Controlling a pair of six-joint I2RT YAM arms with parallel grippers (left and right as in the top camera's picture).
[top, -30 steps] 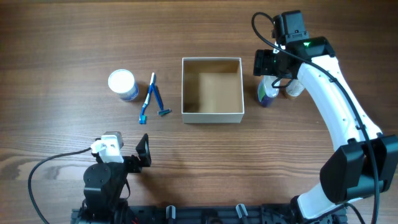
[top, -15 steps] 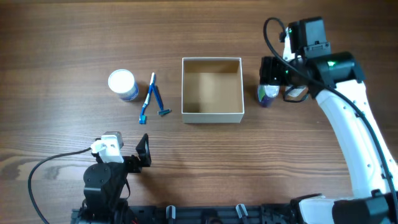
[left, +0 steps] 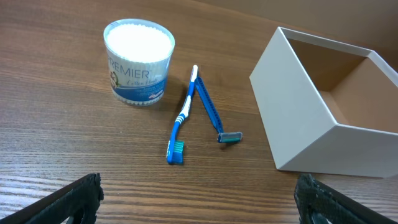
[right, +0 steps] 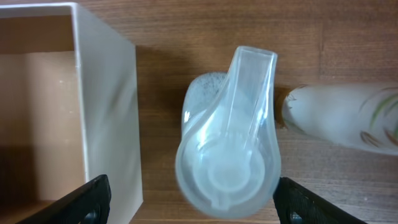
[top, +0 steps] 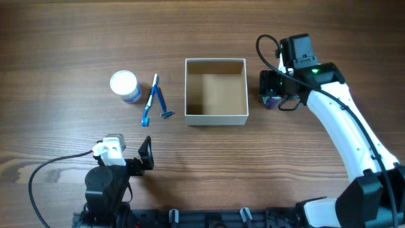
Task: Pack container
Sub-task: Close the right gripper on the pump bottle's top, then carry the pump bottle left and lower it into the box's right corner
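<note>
The container [top: 215, 117] is a square white-walled box with brown cardboard inside, standing empty at the table's middle. It also shows in the left wrist view [left: 298, 124] and the right wrist view [right: 106, 106]. My right gripper [top: 277, 94] is open just right of the container, straddling from above an upright bottle [top: 271, 101] with a clear cap [right: 230, 143]. The fingertips [right: 193, 200] sit either side of the cap without touching it. My left gripper [top: 145, 158] is open and empty near the front left edge [left: 199, 202].
A round white-lidded cotton swab jar [top: 124, 85] [left: 138, 59] stands left of the container. A blue toothbrush [top: 150, 101] [left: 183, 121] and a blue razor [top: 162, 104] [left: 214, 115] lie between them. A white bottle [right: 342, 121] stands right of the capped bottle.
My right arm swung right, then came back left and lower, so the gripper now straddles the capped bottle and hides the white bottle from overhead. The left arm has not moved.
</note>
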